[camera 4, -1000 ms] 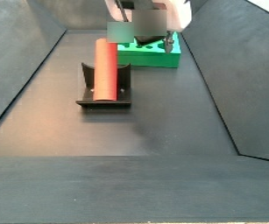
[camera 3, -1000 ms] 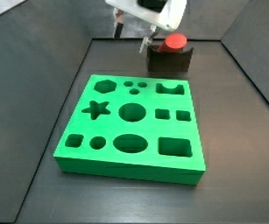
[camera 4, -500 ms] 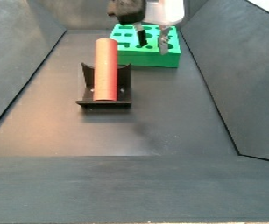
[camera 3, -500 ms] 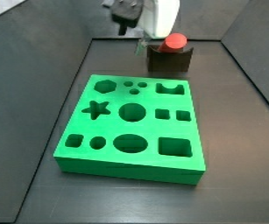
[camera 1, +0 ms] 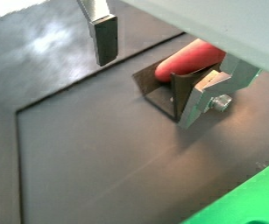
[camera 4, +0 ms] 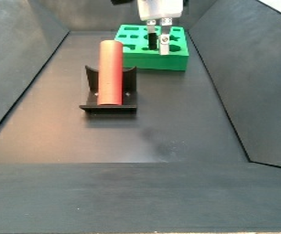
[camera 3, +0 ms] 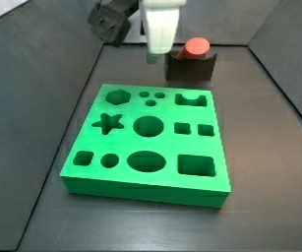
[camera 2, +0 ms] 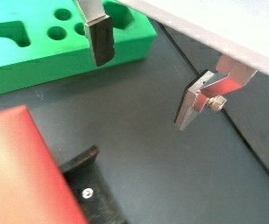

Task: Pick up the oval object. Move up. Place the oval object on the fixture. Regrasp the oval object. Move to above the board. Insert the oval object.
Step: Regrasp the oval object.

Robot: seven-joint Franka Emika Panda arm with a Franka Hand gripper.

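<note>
The red oval object (camera 4: 110, 67) lies lengthwise in the notch of the dark fixture (camera 4: 107, 102); in a side view only its round end (camera 3: 194, 45) shows above the fixture (camera 3: 190, 69). My gripper (camera 4: 162, 43) hangs open and empty in the air beside the fixture, toward the green board (camera 3: 147, 138). In both wrist views the silver fingers (camera 1: 105, 39) (camera 2: 195, 101) stand wide apart with nothing between them. The oval object (camera 1: 193, 59) on the fixture (camera 1: 158, 87) lies off to the side of the open gripper (camera 1: 146, 92).
Dark sloping walls (camera 4: 27, 73) close in the floor on both sides. The board (camera 4: 155, 55) lies just past the fixture, its cut-outs (camera 3: 148, 125) facing up. Bare dark floor (camera 4: 143, 183) stretches in front of the fixture.
The gripper has turned about its wrist, staying open. The oval object has stayed on the fixture.
</note>
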